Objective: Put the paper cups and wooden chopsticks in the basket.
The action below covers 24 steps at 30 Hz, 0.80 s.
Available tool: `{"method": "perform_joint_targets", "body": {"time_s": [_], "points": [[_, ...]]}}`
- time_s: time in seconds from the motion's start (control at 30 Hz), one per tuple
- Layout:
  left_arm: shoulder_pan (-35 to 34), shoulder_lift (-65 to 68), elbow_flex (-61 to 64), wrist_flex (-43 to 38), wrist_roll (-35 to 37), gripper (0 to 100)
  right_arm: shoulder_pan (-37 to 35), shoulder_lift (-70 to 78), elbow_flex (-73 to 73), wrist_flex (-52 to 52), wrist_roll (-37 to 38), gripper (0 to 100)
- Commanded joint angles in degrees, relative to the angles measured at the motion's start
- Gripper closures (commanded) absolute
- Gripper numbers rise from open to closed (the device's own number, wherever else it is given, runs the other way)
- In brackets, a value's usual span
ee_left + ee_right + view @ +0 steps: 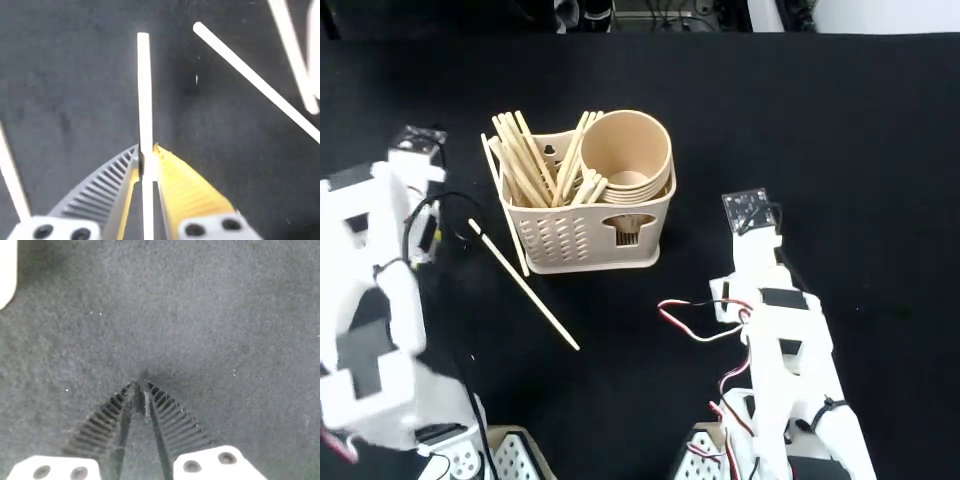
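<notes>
Beige plastic basket point(582, 245): one, slotted walls, mid-table on the black cloth point(820, 130). Inside, on the left side, we see a bundle of chopsticks point(525, 160), fanned and too overlapped to count. On the right side sits a nested stack of paper cups point(625, 150), tan with layered rims. Outside there's one loose chopstick point(525, 285) flat on the cloth just beside the basket, and one leaning chopstick point(496, 178) against its left wall. Left gripper point(147, 150) pinches a third chopstick point(144, 90), pale and straight. Right gripper point(140, 387) is pressed together on nothing, over bare cloth.
</notes>
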<state>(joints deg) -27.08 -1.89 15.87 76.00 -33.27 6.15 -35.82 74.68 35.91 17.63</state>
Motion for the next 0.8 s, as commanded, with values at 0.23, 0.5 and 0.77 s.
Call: {"method": "perform_joint_targets", "body": {"time_s": [0.23, 0.5, 0.77], "points": [[0.2, -51.7, 20.3, -11.0, 6.8, 97, -0.3, -0.2, -0.5, 0.4, 0.4, 98.6], [3.9, -93.2, 51.6, -50.1, 19.0, 97, -0.3, -0.2, -0.5, 0.4, 0.4, 98.6], [24.2, -98.7, 51.2, -66.1, 20.4, 97, -0.3, -0.2, -0.4, 0.4, 0.4, 98.6]]}}
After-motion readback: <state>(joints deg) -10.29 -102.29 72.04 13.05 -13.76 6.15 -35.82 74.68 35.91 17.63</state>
